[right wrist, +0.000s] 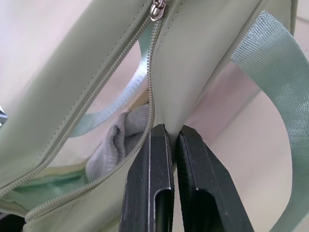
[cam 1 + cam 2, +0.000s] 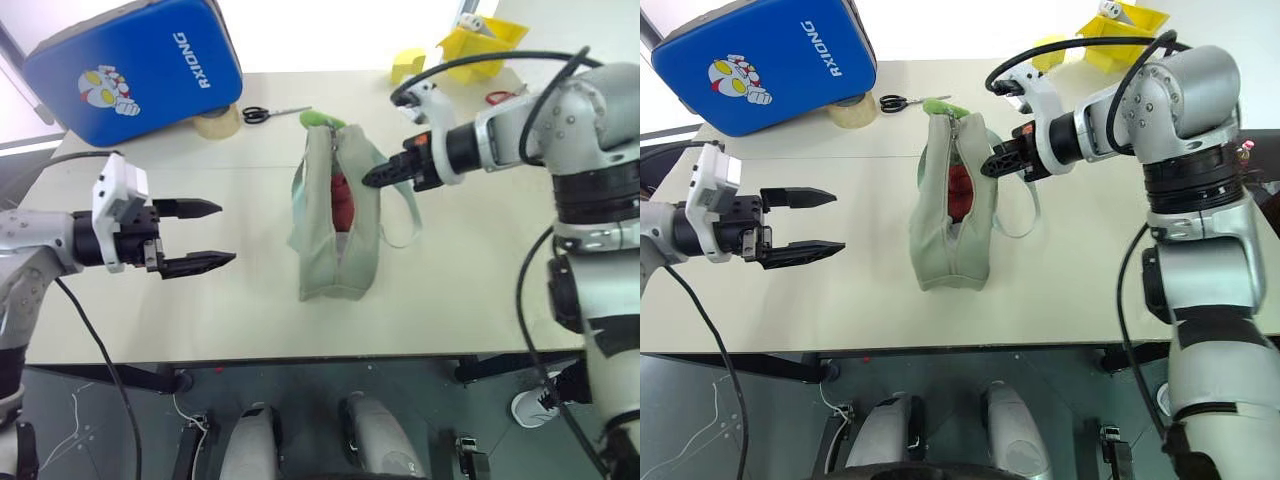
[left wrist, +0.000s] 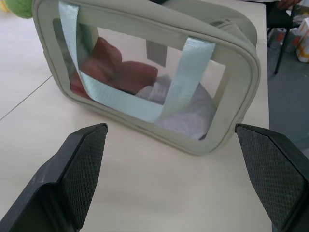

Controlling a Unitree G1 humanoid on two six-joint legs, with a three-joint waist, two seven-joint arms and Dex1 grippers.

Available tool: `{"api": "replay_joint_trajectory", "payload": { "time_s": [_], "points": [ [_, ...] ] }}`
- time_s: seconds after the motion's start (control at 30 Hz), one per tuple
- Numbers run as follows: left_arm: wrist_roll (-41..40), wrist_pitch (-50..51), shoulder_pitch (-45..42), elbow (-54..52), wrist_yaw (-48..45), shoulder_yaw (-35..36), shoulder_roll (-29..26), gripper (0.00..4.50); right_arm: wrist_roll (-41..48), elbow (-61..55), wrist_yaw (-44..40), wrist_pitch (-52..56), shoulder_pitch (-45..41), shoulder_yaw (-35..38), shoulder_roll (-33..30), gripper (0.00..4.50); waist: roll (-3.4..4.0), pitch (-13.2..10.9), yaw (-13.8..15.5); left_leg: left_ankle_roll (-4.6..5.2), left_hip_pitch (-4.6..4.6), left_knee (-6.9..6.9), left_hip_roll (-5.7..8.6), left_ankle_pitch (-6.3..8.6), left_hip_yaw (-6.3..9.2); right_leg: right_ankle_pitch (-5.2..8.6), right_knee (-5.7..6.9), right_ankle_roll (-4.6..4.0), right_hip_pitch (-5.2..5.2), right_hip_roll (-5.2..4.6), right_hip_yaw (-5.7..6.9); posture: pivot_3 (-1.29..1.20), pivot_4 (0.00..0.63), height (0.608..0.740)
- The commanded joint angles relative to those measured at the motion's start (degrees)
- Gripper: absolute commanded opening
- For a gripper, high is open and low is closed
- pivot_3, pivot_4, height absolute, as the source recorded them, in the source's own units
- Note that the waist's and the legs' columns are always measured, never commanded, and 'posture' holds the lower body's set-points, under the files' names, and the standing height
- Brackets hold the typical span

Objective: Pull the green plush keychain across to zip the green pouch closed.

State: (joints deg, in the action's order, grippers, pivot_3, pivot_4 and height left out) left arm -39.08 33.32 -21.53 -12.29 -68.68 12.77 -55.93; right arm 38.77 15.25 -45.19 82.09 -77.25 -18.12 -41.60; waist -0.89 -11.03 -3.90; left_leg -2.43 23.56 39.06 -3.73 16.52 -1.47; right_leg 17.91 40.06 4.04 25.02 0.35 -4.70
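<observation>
Green pouch (image 2: 336, 215) stands upright mid-bench (image 2: 200, 310), long axis running away from the robot, zipper on top and still open over most of its length; red and white contents visible through the gap. Green plush keychain (image 2: 322, 121) sits at the far end of the pouch, lying on the bench surface just past the top edge.

Right tool (image 2: 372, 178) comes in from the right side, fingers pressed together and pinching the pouch's top fabric edge right beside the zipper track. In the right wrist view the fabric fold goes in between the two black fingers (image 1: 149, 183), with the metal zipper slider (image 1: 157, 8) further up the track, apart from the tool. So the right tool is clamped on the pouch wall, not on the keychain; the keychain is well beyond it toward the far end.

Left tool (image 2: 208, 235) hangs above the bench to the left of the pouch, jaws wide apart, empty, pointed at the pouch's clear window side, near but not touching.

Far end of bench: blue case (image 2: 135, 65), tape roll (image 2: 218, 122), scissors (image 2: 262, 114), yellow bin (image 2: 482, 45).
</observation>
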Motion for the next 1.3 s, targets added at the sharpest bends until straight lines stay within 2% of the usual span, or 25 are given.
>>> {"api": "replay_joint_trajectory", "payload": {
  "time_s": [0.03,0.2,0.3,0.4,0.5,0.53,0.77,0.87,0.93,1.03,1.3],
  "points": [
    [0.4,-1.4,-1.4,0.0,-0.5,0.4,-0.2,4.5,-7.2,2.4,-13.6,-13.6,-4.8,-6.8,-2.8,0.04,0.0,0.0,-0.1,0.0,0.0,0.0,0.0,0.0,0.0,0.0,0.0,0.0,0.0,0.0,0.0,0.0,0.15,0.737],
    [0.6,-1.6,-1.2,-0.2,-0.5,0.1,-0.1,4.5,-17.9,11.2,-26.9,-30.5,-7.3,-13.4,-1.4,0.04,0.01,0.0,-0.2,0.0,-0.01,0.0,-0.02,0.0,-0.03,0.0,0.04,0.0,0.07,0.03,-0.02,0.0,0.15,0.737],
    [0.5,-1.5,-0.8,-0.5,-0.4,0.4,-0.3,4.5,-23.5,16.2,-30.6,-35.9,-7.4,-15.4,0.1,1.02,0.01,0.0,-0.1,0.0,0.01,-0.02,-0.03,0.0,-0.04,0.0,0.04,0.0,0.08,0.0,-0.01,0.0,0.15,0.737],
    [0.5,-1.4,-0.4,-0.8,-0.4,0.8,-0.5,4.5,-27.9,21.3,-29.8,-38.5,-8.8,-14.3,2.1,2.6,0.01,0.0,-0.1,0.0,0.02,0.01,-0.03,0.0,-0.06,0.0,0.04,0.0,0.08,-0.02,-0.01,0.0,0.15,0.737],
    [0.4,-1.2,-0.2,-0.9,-0.2,1.0,-0.5,4.5,-29.1,24.5,-28.0,-35.6,-12.5,-10.0,3.2,4.13,0.02,0.0,-0.1,-0.01,0.02,0.03,-0.02,0.0,-0.08,0.0,0.06,0.0,0.08,-0.05,-0.02,0.0,0.15,0.737],
    [0.4,-1.1,-0.1,-0.9,-0.2,1.1,-0.6,4.5,-28.9,24.7,-27.9,-33.9,-13.7,-8.7,3.3,4.47,0.03,0.0,0.0,-0.01,0.02,0.03,-0.02,-0.01,-0.08,-0.01,0.06,0.0,0.09,-0.05,-0.02,0.0,0.15,0.737],
    [0.6,-1.3,-0.9,0.1,-0.7,0.6,-0.6,4.5,-25.1,17.2,-27.9,-11.3,-18.4,-4.3,5.0,4.47,0.03,0.0,-0.1,0.0,0.03,-0.06,-0.05,0.0,-0.07,0.0,0.07,-0.01,0.17,-0.03,-0.02,0.0,0.15,0.737],
    [-1.8,-0.4,-4.0,1.8,-1.7,1.4,0.0,4.5,-22.2,9.1,-22.6,2.9,-15.9,-2.6,8.4,4.47,0.01,0.0,-0.1,-0.01,0.03,-0.02,-0.04,0.0,-0.07,-0.01,0.12,-0.02,0.16,-0.02,0.0,0.0,0.15,0.737],
    [-4.8,1.2,-6.6,2.8,-2.3,2.6,0.6,4.5,-20.8,4.5,-19.1,8.6,-13.9,-1.4,10.2,4.47,0.01,0.0,0.0,-0.01,0.03,0.03,-0.04,0.0,-0.05,-0.01,0.15,-0.03,0.14,-0.02,0.0,0.0,0.15,0.737],
    [-8.3,2.6,-9.0,3.9,-4.2,3.9,0.8,4.5,-18.0,2.7,-14.1,10.4,-12.4,0.3,12.3,4.47,0.01,0.0,0.0,-0.01,0.09,0.05,-0.02,-0.01,-0.03,-0.01,0.15,-0.02,0.15,-0.03,0.01,0.0,0.15,0.737],
    [-8.7,2.0,-11.8,6.5,-5.0,4.2,0.7,4.5,-11.0,3.4,-1.5,10.4,-11.4,2.9,17.4,4.47,0.01,0.0,-0.2,-0.01,0.17,0.04,-0.02,-0.01,0.0,-0.02,0.12,-0.02,0.24,-0.02,0.03,0.0,0.15,0.737]
  ]
}}
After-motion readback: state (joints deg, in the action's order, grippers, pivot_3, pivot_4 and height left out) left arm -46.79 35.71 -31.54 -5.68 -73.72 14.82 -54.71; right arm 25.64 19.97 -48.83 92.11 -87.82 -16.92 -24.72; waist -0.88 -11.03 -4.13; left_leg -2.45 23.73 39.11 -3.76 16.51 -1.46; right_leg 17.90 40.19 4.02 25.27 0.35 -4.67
